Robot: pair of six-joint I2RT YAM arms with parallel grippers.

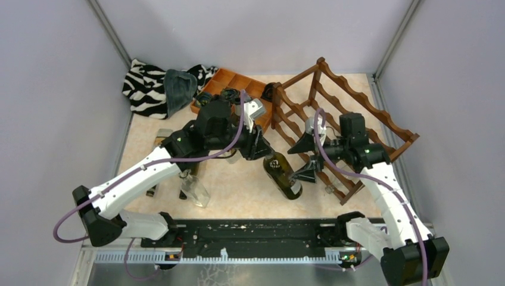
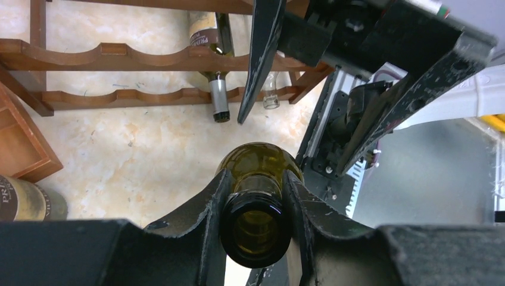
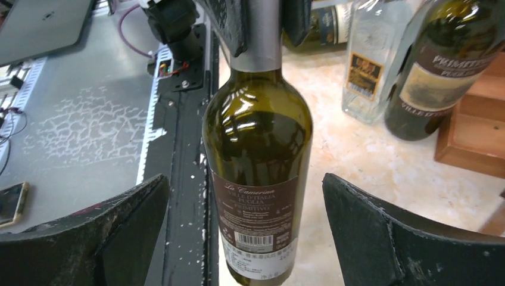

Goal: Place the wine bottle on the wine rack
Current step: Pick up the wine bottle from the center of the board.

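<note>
My left claw [image 2: 256, 192] is clamped on the neck of the wine bottle [image 1: 284, 176], holding it slanted just in front of the wine rack [image 1: 357, 113]. My right claw [image 1: 308, 158] stands wide apart, one finger on each side of the bottle's body and touching neither. To do this well, I judge the right claw should close squarely on the labelled body before the left lets go of the neck. Then the bottle can go level into a free scallop, away from the other bottle [image 2: 217, 71] lying in the rack.
</note>
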